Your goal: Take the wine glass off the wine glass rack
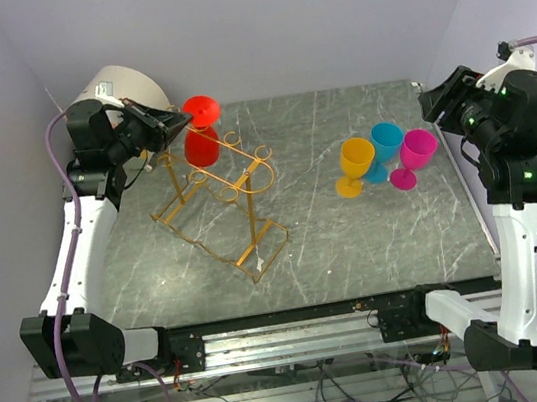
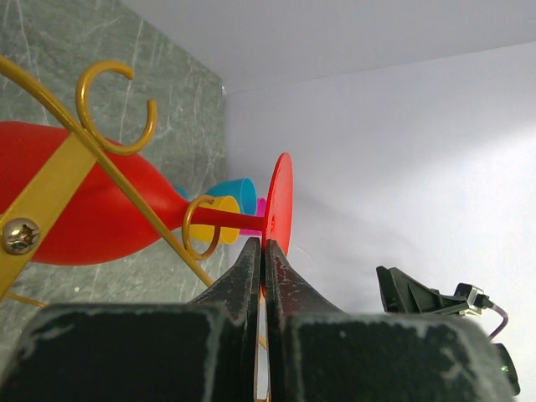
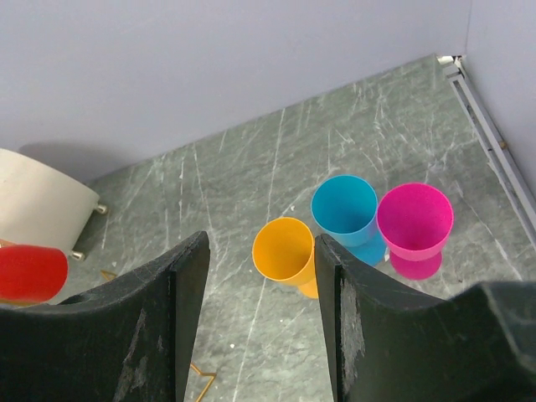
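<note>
Pinching the rim of the round foot of the red plastic wine glass (image 1: pixel 202 146) (image 2: pixel 92 209), the left gripper (image 1: pixel 179 124) (image 2: pixel 262 245) sits at upper left of the top view. Its jaws are almost together, with only the disc edge between the tips. The glass hangs upside down on the thin gold wire wine glass rack (image 1: pixel 252 219) (image 2: pixel 46 197), foot on top and bowl below. The stem appears to run between the top rails, so it is not off yet. The right gripper (image 1: pixel 438 100) (image 3: pixel 261 243) is at right of frame, jaws about half open and holding nothing. It hangs over the orange plastic goblet (image 1: pixel 356 159) (image 3: pixel 283 249), blue plastic goblet (image 1: pixel 387 138) (image 3: pixel 344 203) and magenta plastic goblet (image 1: pixel 417 148) (image 3: pixel 414 219).

Risks:
- **Slip:** the bite is shallow and on an edge only, so the foot could slip out or pivot in the tips once pulled.
- **Snag:** the rails end in curled loops. A pull off the rail line would likely catch the foot or stem and drag or tip the light rack on the grey marbled table (image 1: pixel 355 239).
- **Drop:** if the glass slips mid-pull, it falls and may roll.
- **Bump:** the cream round drum (image 1: pixel 120 87) (image 3: pixel 38 205) sits close behind the left wrist, so backing out could hit it.
</note>
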